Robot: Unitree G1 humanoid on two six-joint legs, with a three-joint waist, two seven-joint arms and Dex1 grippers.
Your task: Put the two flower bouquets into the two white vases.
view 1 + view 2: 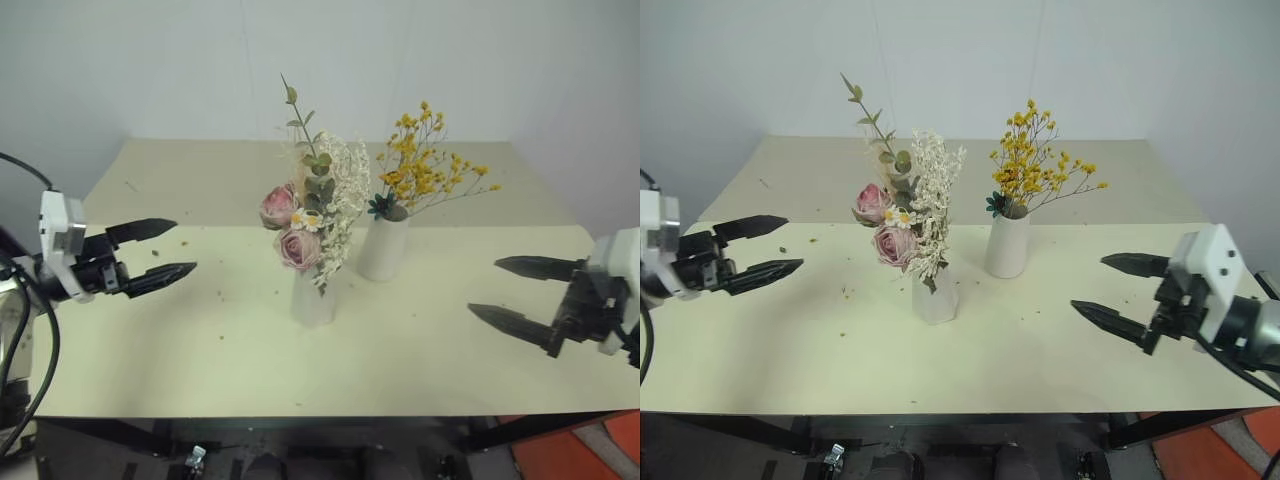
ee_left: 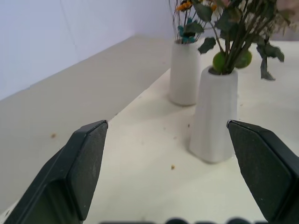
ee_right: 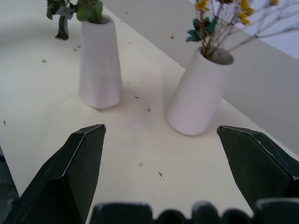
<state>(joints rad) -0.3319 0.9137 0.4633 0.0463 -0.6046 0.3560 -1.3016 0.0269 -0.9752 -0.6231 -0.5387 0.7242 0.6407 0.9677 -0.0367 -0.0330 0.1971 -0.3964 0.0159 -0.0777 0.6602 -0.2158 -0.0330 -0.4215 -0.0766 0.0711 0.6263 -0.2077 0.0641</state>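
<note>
Both bouquets stand upright in their vases near the middle of the pale table (image 1: 200,350), their long axes running close to vertical with the blooms up. The pink rose bouquet (image 1: 310,215) sits in the nearer vase (image 1: 313,297), its stem dropping straight into the mouth while a thin leafy sprig reaches highest and leans slightly to the left; the roses hang on the left side of the bunch and the white filler falls on the right, partly draping over the vase's top. The yellow blossom spray (image 1: 425,160) stands in the farther vase (image 1: 383,248), just to the right of and behind the first, its thin stems fanning up and out toward the right. The two vases are near each other but apart, with bare table between them. The left gripper (image 1: 165,252) hovers well to the left of the rose vase, fingers spread wide and holding nothing, pointing roughly level toward the vases. The right gripper (image 1: 515,290) hangs well to the right of both vases, nearer the front edge, its fingers likewise wide apart and empty, pointing leftward toward them. Small flecks of debris (image 1: 847,292) are scattered on the table around the vases.
</note>
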